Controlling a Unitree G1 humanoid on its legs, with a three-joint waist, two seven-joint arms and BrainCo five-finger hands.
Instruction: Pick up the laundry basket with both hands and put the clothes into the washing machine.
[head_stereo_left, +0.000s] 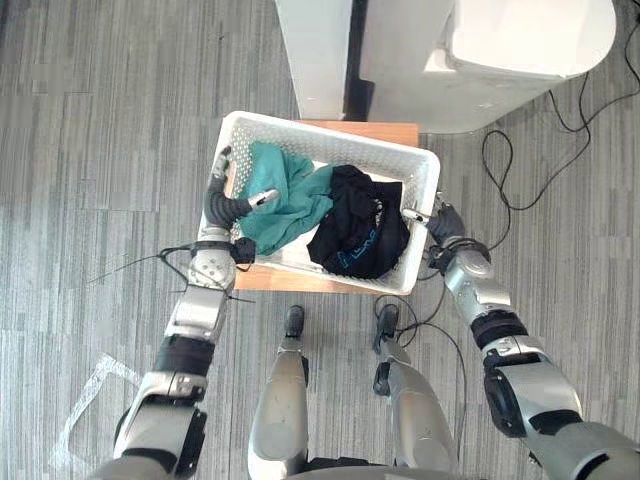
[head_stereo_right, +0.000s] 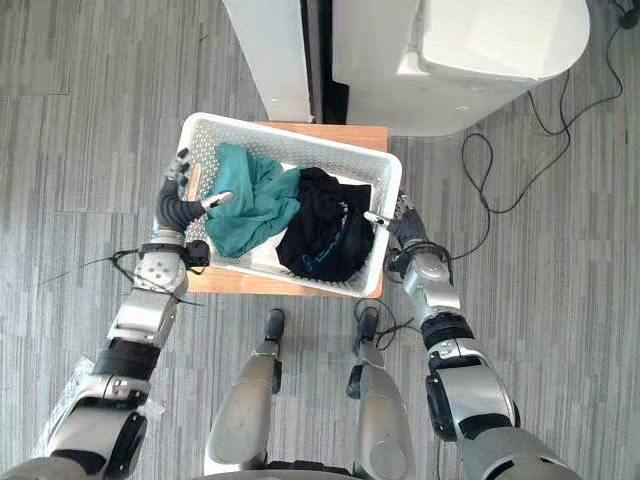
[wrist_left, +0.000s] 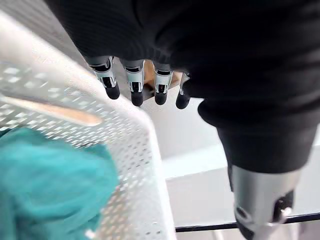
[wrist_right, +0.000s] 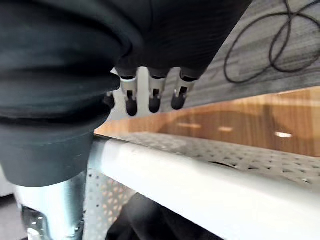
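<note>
A white perforated laundry basket (head_stereo_left: 330, 137) rests on a small wooden table (head_stereo_left: 372, 131). Inside it a teal garment (head_stereo_left: 285, 195) lies on the left and a black garment (head_stereo_left: 360, 232) on the right. My left hand (head_stereo_left: 222, 205) straddles the basket's left rim (wrist_left: 127, 132): its straight fingers (wrist_left: 135, 86) run down the outside and its thumb points in over the teal garment (wrist_left: 45, 175). At the right rim (wrist_right: 200, 175) my right hand (head_stereo_left: 441, 222) does the same, with straight fingers (wrist_right: 155, 96) outside, apart from the wall, and the thumb inside by the black garment.
The white washing machine (head_stereo_left: 520, 50) stands just beyond the table at the back right. A tall white unit (head_stereo_left: 315, 50) stands to its left, with a dark gap between them. Grey plank floor surrounds the table.
</note>
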